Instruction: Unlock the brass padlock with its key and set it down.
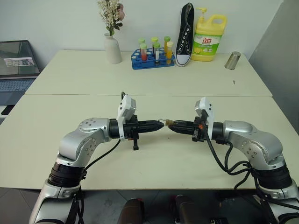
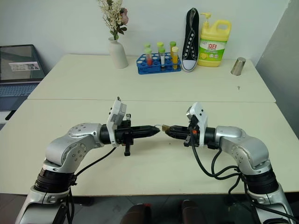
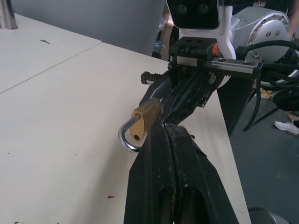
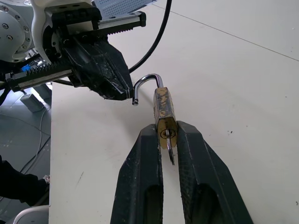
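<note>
- The brass padlock (image 4: 164, 112) is judged to be light, rigid and smooth-sided, hence prone to slipping or twisting in a pinch; its flat brass faces are taken as the surest place of hold, the thin shackle being a poorer one.
- The padlock is shown as a small golden-brass block with worn, mottled faces and a slender silver shackle (image 4: 148, 83), which stands swung open with its free end clear of the body.
- The key (image 4: 168, 148) is seen seated in the keyway at the base of the body, a thin silvery blade lying between the fingers.
- The right gripper (image 4: 164, 135) is clamped on the padlock body, which is held above the table (image 1: 70, 121), between the two arms.
- The left gripper (image 3: 164, 128) is pressed fully together, its tips just beside the padlock; nothing can be seen held in it.
</note>
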You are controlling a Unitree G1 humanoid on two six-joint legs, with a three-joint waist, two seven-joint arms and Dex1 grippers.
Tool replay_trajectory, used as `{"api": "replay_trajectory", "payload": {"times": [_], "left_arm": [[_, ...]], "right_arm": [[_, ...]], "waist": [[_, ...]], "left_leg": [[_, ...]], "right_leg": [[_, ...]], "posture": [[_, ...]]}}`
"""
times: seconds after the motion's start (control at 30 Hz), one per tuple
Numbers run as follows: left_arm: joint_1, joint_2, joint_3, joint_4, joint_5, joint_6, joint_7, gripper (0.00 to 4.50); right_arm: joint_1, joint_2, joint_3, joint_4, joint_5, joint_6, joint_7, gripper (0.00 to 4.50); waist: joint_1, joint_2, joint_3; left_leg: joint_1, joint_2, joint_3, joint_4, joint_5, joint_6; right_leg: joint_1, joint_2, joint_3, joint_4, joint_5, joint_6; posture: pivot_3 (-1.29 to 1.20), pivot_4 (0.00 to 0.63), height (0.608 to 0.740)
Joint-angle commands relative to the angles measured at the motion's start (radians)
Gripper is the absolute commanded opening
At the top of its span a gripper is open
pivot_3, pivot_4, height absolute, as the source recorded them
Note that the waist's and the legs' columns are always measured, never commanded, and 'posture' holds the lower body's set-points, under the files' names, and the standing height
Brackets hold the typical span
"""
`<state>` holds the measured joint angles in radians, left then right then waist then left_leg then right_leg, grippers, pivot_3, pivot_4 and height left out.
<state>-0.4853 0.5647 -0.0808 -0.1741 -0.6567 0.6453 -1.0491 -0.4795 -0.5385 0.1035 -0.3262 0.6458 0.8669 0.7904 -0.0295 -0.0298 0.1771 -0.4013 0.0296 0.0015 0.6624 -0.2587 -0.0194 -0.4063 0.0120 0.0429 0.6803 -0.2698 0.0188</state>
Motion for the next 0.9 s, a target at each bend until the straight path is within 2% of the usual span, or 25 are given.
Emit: {"api": "replay_trajectory", "payload": {"times": [0.03,0.33,0.47,0.67,0.9], "left_arm": [[-0.016,-0.001,0.024,-0.013,0.007,-0.022,0.006,0.0],[-0.035,-0.015,0.053,0.013,-0.003,-0.021,0.024,0.0],[-0.065,-0.04,0.046,0.094,0.104,-0.119,0.1,0.0],[-0.043,-0.029,-0.017,0.125,0.205,-0.182,0.079,0.0],[-0.011,-0.023,-0.027,0.055,0.151,-0.122,0.008,0.0]], "right_arm": [[-0.009,-0.004,-0.002,-0.021,0.001,-0.016,0.015,0.1],[-0.005,-0.007,0.0,-0.024,0.0,-0.015,0.021,0.1],[-0.006,-0.002,0.004,-0.024,0.001,-0.014,0.02,0.1],[-0.007,-0.002,0.005,-0.025,0.003,-0.013,0.022,0.1],[-0.007,-0.003,0.003,-0.028,0.007,-0.009,0.021,0.1]], "waist": [[0.0,0.0,0.0],[0.0,0.0,0.0],[0.001,0.0,0.0],[0.0,0.0,0.0],[0.0,0.0,0.0]], "left_leg": [[0.0,0.0,0.0,0.0,0.0,0.0],[0.0,0.0,0.0,0.0,0.0,0.0],[0.0,0.0,0.0,0.0,0.0,0.0],[0.0,0.0,0.0,0.0,0.0,0.0],[0.0,0.0,0.0,0.0,0.0,0.0]], "right_leg": [[0.0,0.0,0.0,0.0,0.0,0.0],[0.0,0.0,0.0,0.0,0.0,0.0],[0.0,0.0,0.0,0.0,0.0,0.0],[0.0,0.0,0.0,0.0,0.001,-0.001],[0.0,0.0,0.0,0.0,0.0,0.0]], "posture": [[0.0,0.15,0.74],[0.0,0.15,0.74],[0.0,0.15,0.74],[0.0,0.15,0.74],[0.0,0.15,0.74]]}}
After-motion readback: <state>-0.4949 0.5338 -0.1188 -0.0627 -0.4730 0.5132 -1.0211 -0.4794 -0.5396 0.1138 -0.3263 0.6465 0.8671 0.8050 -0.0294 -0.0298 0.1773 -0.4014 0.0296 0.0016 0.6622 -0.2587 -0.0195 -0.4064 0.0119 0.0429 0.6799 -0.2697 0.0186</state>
